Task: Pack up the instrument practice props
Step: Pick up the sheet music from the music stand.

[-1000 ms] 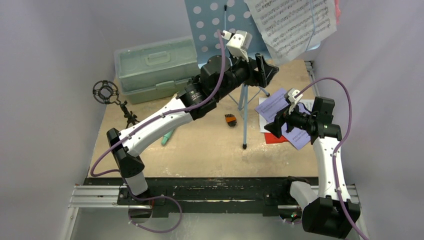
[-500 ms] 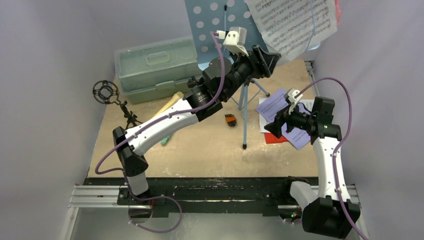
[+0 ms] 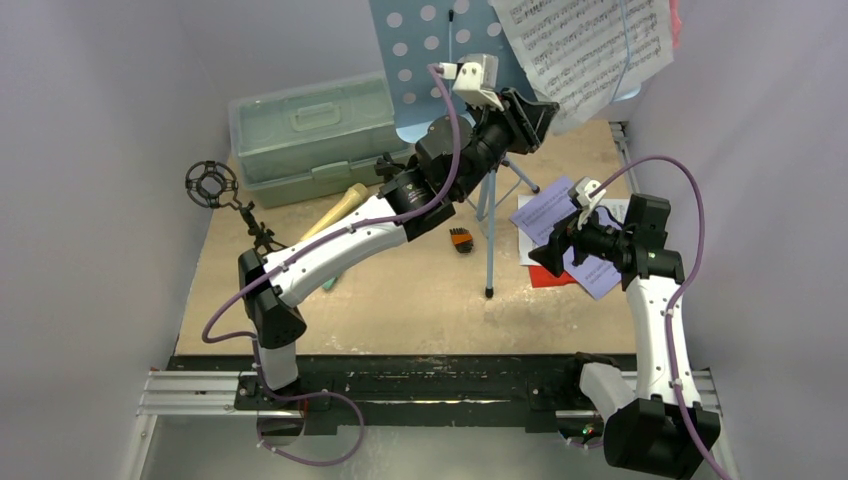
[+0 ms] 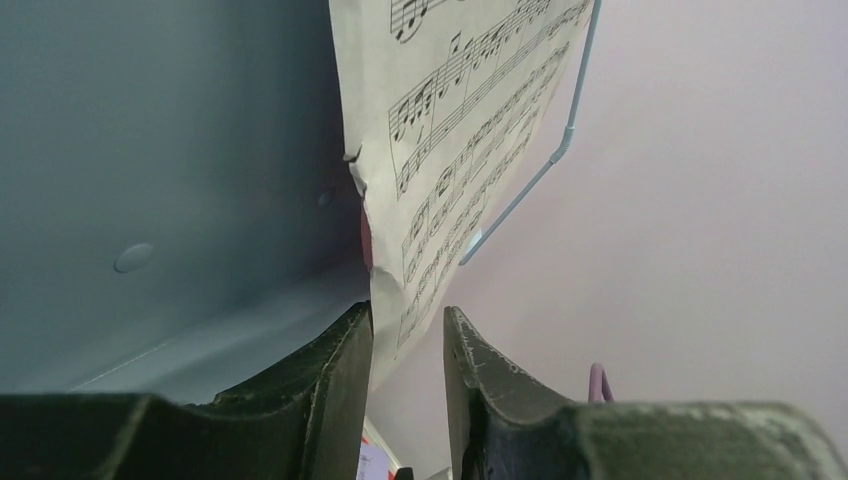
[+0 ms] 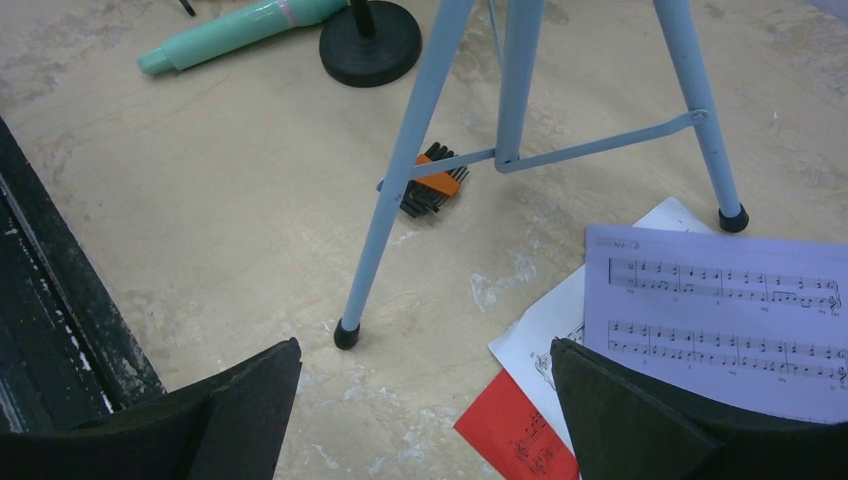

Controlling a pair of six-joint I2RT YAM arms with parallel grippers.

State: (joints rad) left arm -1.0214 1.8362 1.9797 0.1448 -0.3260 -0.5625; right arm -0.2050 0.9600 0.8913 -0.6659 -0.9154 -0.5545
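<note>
The fingers (image 4: 335,390) of the left gripper (image 4: 408,330) stand a narrow gap apart with the lower edge of the white music sheet (image 4: 450,110) between them. The paper lies close to one finger, and a clear sliver shows between it and the other, so it is framed rather than pinched. The sheet sits high on the right half of the light-blue music rack (image 3: 420,50) and overhangs its right edge. It is skewed: its staves climb toward the upper right in the top view, and one lower corner points down at the gripper. A thin blue wire arm (image 4: 560,150) of the rack crosses just beside the sheet's free edge. The rack's panel stands upright on its tripod legs (image 5: 400,200), which are planted on the table (image 3: 400,300).

The right gripper (image 3: 555,250) hovers low with its fingers (image 5: 640,420) spread wide, holding nothing. Beneath it a purple sheet (image 5: 720,310) lies flat on top of a second white sheet (image 5: 545,340), and a red sheet (image 5: 500,430) pokes out below them. A small orange-and-black tool set (image 5: 432,185) lies between the tripod legs.

Further left, the teal microphone (image 5: 240,30) lies flat with one end beside the round-base holder (image 5: 370,45). The tan microphone (image 3: 335,208) lies on a diagonal, its thick end toward the pale green case (image 3: 310,135). The ring-top holder (image 3: 212,185) stands upright left of the case.
</note>
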